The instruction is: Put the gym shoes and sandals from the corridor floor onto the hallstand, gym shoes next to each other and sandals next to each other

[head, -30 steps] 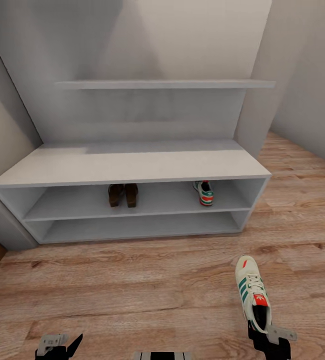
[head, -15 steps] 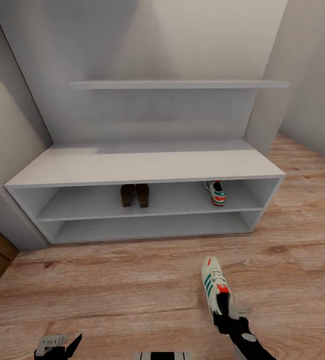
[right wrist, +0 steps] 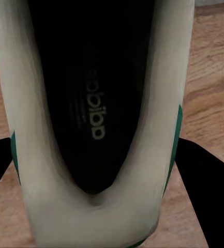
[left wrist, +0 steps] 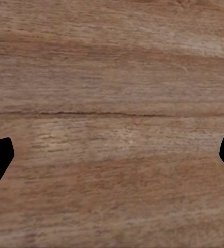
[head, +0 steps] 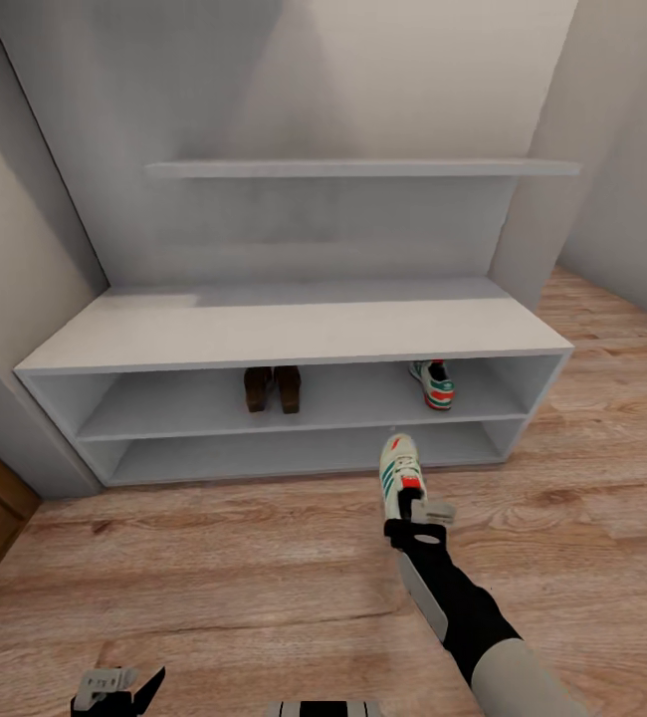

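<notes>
Upper hallstand shelf (head: 343, 398): probably both sandals (head: 272, 388), one gym shoe (head: 434, 383).

From head height, the head camera looks forward and down on the hallstand (head: 294, 339) and the corridor floor (head: 214, 578) before it. The left wrist camera faces straight down, close over bare floor planks (left wrist: 112, 103). The right wrist camera sits tight against a held gym shoe (right wrist: 91, 129), which the head view shares, near the hallstand.
</notes>
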Robot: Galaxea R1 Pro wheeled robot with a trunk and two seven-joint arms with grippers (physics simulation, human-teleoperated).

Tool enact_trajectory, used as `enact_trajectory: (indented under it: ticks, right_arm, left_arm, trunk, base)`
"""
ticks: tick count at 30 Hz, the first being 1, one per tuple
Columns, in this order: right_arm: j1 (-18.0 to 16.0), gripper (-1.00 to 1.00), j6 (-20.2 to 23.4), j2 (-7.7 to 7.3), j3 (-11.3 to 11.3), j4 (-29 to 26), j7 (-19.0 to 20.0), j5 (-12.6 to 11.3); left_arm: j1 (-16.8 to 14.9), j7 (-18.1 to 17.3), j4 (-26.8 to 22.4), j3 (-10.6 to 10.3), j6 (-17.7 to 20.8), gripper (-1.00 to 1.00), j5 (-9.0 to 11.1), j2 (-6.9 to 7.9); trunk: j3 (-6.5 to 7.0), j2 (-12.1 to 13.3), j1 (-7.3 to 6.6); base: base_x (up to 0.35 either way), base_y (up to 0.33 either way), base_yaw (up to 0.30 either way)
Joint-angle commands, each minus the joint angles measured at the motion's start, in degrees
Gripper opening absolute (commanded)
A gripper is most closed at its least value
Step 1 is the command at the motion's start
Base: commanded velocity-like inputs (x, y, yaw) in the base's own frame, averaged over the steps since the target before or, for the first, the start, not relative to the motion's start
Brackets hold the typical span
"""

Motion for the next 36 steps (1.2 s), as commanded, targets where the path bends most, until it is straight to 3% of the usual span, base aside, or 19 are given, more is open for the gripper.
enact_trajectory:
  ticks: [1,7,12,24,36]
  right_arm:
    - [-0.8,-1.0,0.3,0.01,0.2,-0.1,-0.6,-0.6]
    - [-3.9,-1.0,0.7,0.21,0.1,-0.8,-2.4,-0.7]
    - [-4.6,-1.0,0.7,0.25,0.3,-3.7,-8.3,-0.9]
    - [-4.6,-1.0,0.7,0.35,0.5,-6.2,-9.0,-1.0]
    - [-4.6,-1.0,0.7,0.35,0.5,-5.8,-8.9,-1.0]
  left_arm:
    - [0.0,-0.5,0.1,0.2,0.1,1.0,0.4,-0.02]
    - [0.0,-0.5,0.1,-0.1,0.1,1.0,0.3,-0.11]
    - [0.0,-0.5,0.1,-0.3,0.1,1.0,0.3,-0.3]
    - [0.0,-0.5,0.1,-0.5,0.1,1.0,0.2,-0.41]
    - [0.0,-0.5,0.3,-0.4,0.1,1.0,0.2,-0.46]
  trunk:
    - [-0.05,0.0,-0.01]
    - [-0.05,0.0,-0.01]
    - [-0.05,0.0,-0.01]
    - [-0.05,0.0,-0.01]
    - [-0.05,0.0,-0.01]
  base:
    - [0.0,0.0,0.0]
    - [0.0,0.0,0.0]
    - [0.0,0.0,0.0]
    - [0.027,0.0,0.0]
    - [0.283,0.0,0.0]
